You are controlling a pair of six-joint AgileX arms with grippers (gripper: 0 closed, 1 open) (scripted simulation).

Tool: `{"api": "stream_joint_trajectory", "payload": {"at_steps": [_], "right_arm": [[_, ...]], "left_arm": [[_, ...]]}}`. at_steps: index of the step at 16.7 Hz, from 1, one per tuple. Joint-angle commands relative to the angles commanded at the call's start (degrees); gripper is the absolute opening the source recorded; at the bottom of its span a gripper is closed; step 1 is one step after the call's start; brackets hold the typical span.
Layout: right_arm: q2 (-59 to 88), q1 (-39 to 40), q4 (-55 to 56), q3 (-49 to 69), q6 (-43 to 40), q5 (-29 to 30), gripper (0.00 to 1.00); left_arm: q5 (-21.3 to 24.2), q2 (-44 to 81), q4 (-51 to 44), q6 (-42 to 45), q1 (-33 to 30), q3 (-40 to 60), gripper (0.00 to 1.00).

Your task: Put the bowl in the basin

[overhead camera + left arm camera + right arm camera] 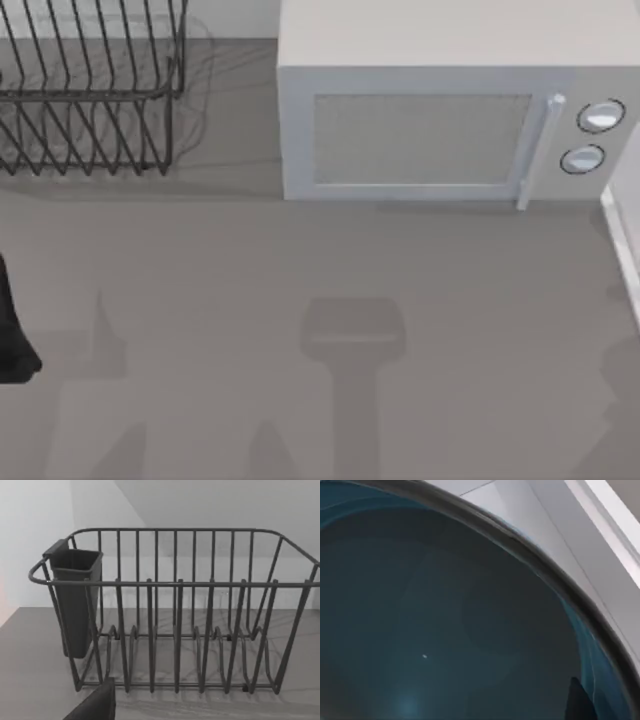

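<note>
The bowl (445,620) is very close under my right wrist camera, with its glossy blue inside and dark rim (545,565) in sight. Beyond that rim lie white, sloping surfaces (590,535). A white raised edge, seemingly the basin (625,240), shows at the top view's far right. My left arm (12,340) stays parked at the table's left edge, facing the dish rack.
A black wire dish rack (90,100) (175,610) with a dark cutlery cup (75,600) stands at the back left. A white microwave (450,110) with its door shut fills the back middle and right. Grey tabletop (320,350) stretches across the front.
</note>
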Motion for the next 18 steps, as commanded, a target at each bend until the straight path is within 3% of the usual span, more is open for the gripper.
{"api": "stream_joint_trajectory", "payload": {"at_steps": [4, 8, 18], "right_arm": [[-3.0, -2.8, 23.9, -6.2, -2.6, -6.6, 0.00], [-6.1, -2.3, 38.5, -9.8, -3.9, -12.1, 0.00], [-6.5, -1.5, 44.3, -10.7, -4.1, -14.2, 0.00]], "left_arm": [[0.0, 0.0, 0.0, 0.0, 0.0, 0.0, 1.00], [0.0, 0.0, 0.0, 0.0, 0.0, 0.0, 1.00], [0.0, 0.0, 0.0, 0.0, 0.0, 0.0, 1.00]]}}
